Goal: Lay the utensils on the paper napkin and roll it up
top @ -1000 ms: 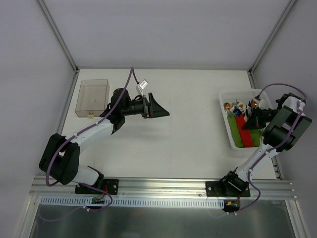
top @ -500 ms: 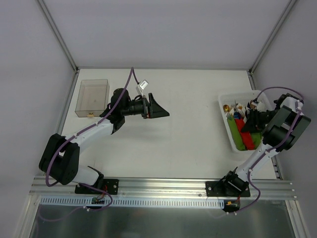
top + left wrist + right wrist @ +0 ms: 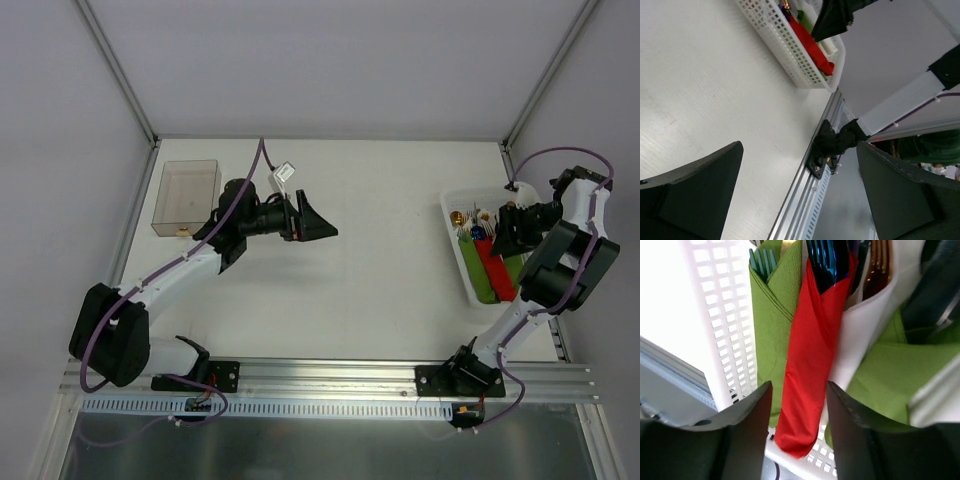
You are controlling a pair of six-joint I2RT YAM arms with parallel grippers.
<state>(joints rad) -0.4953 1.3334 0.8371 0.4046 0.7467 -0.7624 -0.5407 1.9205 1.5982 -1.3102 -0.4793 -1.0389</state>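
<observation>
Far left sat a clear box (image 3: 187,195). Next, the left gripper (image 3: 318,225) hovered over the table (image 3: 380,270), fingers wide apart, empty. At right, the napkin (image 3: 807,365), rolled round the utensils (image 3: 827,262), lay in a basket (image 3: 722,315) between green rolls (image 3: 772,315). The right gripper (image 3: 797,435) was above it, fingers parted either side of the roll, not clamping.

- The paper napkin (image 3: 807,355) is bright red and rolled into a slim tube around the utensils. It lies lengthwise inside the white basket (image 3: 720,315), about midway across it.
- The utensils (image 3: 827,262) show their shiny blue fork tines and spoon, which stick out of the roll's open end, inside the basket.
</observation>
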